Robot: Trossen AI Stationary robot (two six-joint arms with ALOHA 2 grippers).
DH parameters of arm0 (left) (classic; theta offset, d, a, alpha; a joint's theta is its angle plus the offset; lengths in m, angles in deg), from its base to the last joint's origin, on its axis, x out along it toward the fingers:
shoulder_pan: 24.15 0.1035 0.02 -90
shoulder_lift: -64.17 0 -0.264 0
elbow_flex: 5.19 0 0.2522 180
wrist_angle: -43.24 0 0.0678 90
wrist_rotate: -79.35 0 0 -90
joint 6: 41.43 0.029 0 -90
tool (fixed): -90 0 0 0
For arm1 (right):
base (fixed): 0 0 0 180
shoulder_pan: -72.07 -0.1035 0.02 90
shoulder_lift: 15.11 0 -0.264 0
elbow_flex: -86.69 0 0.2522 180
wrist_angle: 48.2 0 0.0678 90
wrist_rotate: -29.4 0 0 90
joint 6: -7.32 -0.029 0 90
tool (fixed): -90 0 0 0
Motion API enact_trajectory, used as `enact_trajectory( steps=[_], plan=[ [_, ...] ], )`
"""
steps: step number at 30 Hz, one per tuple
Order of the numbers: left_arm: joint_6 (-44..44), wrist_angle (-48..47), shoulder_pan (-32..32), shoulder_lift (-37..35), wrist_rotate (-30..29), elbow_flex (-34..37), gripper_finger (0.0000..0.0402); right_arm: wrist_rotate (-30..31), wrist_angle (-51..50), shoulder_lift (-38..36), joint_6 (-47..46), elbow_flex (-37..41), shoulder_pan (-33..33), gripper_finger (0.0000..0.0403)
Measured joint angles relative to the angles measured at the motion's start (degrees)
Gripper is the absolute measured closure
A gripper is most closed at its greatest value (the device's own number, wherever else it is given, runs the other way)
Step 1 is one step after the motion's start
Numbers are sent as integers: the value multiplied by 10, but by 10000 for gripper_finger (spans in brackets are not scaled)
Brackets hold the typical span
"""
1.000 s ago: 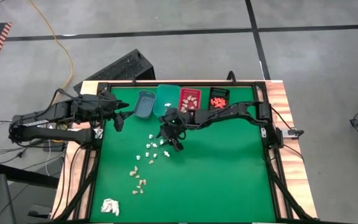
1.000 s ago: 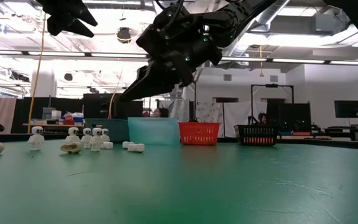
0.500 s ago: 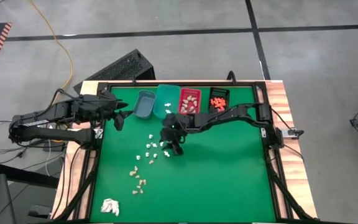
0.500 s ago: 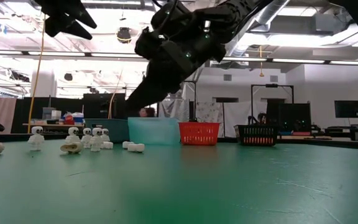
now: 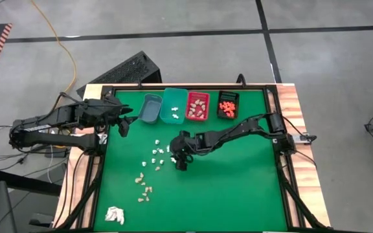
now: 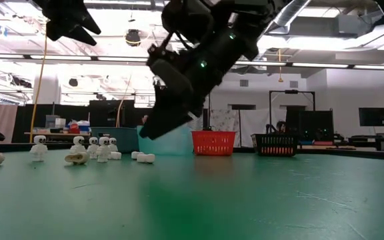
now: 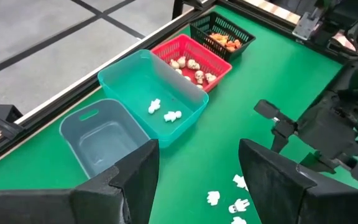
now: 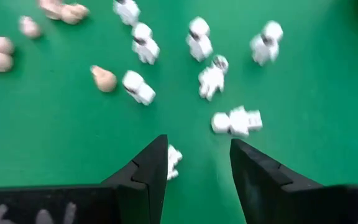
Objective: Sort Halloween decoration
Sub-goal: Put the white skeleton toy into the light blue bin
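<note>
While its open fingers straddle empty felt, right end effector half hides one white piece.

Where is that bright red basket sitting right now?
The red basket sits at the table's far edge in the high view, third in the row of bins, between the teal bin and the black basket.

Green table, four bins along its far edge, scattered tiny decorations (white, tan), papery wad
</note>
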Motion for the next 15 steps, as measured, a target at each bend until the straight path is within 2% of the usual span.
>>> enact_trajectory(
  steps=[6, 15],
  plan=[
    [15, -1, 0, 0, 0, 0, 191, 77, 53, 0, -59, 27, -30, 234],
    [22, -1, 0, 0, 0, 0, 191, 174, 62, 0, -94, 29, -63, 234]
  ],
)
